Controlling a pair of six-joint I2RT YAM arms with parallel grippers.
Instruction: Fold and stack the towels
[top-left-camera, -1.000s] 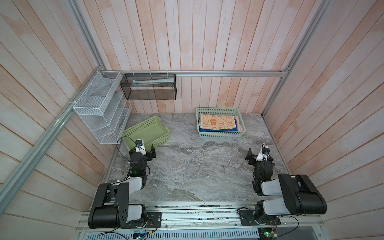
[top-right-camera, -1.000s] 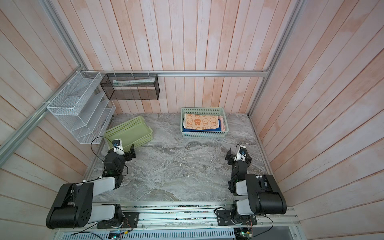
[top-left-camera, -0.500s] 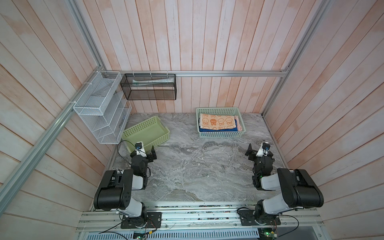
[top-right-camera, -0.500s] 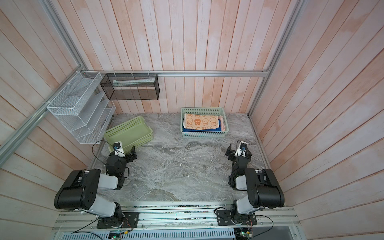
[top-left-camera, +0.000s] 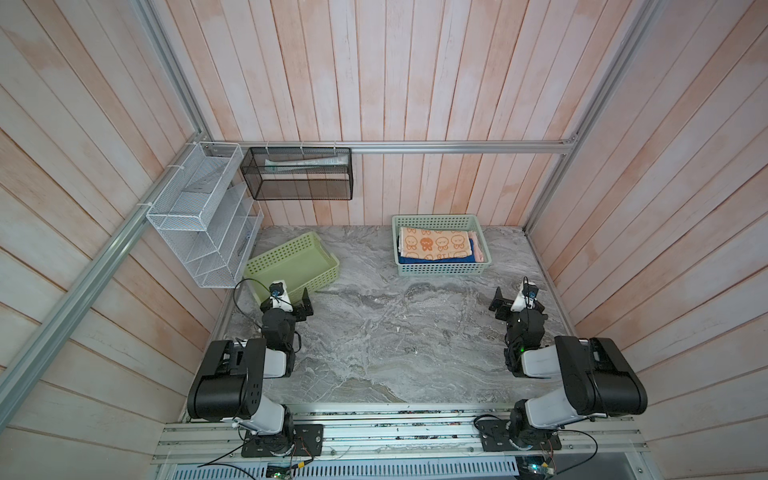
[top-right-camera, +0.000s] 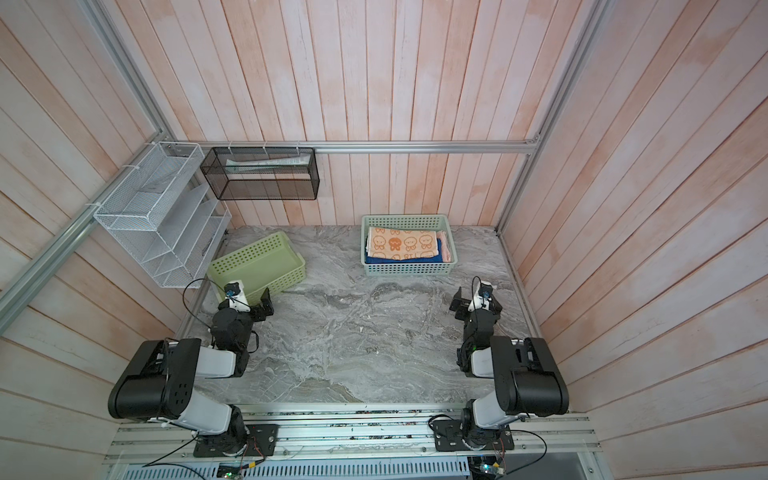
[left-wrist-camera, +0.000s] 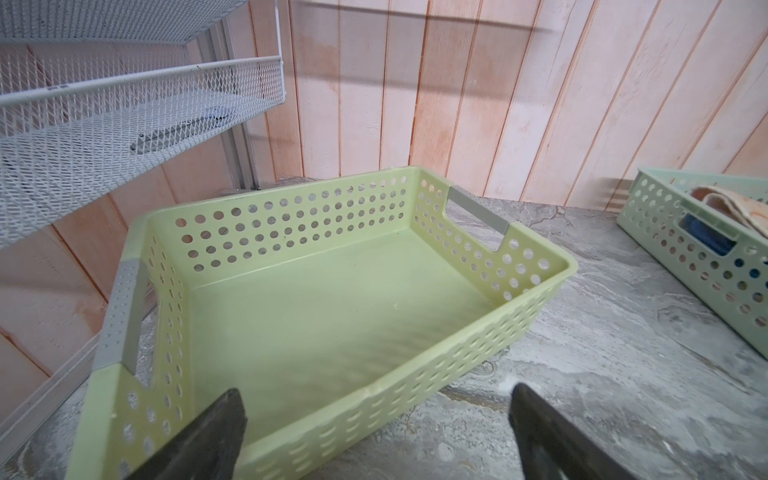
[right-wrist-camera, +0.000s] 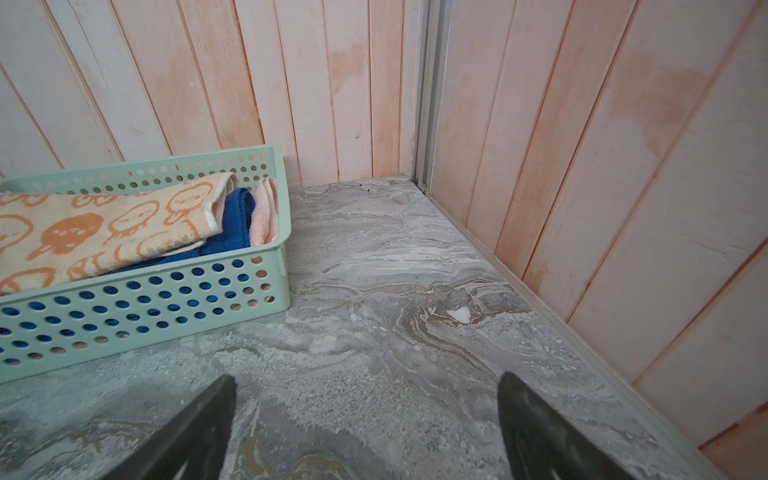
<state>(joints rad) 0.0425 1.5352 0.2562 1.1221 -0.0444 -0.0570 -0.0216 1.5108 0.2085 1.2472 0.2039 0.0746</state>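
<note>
**A:** Starting at the left, what is the arm there doing?

**B:** It is folding back toward its base, sitting more tucked than a second ago. The left claw is hanging with its jaws wide apart, gripping nothing, just in front of the empty yellow-green basket.

**A:** And the middle?

**B:** Nothing is lying on the table there.

**A:** Where are the towels sitting?

**B:** In the teal basket by the back wall. The orange towel is lying folded on top of the blue towel, and the pink towel is showing along the right wall beside them. I am not making out a fourth.

**A:** And the right side?

**B:** The right claw is also standing spread and empty over bare table near the teal basket's corner, and that arm is drawing back too.

**A:** What is that telling you?

**B:** I am judging the stacking done and both arms parking.
</note>
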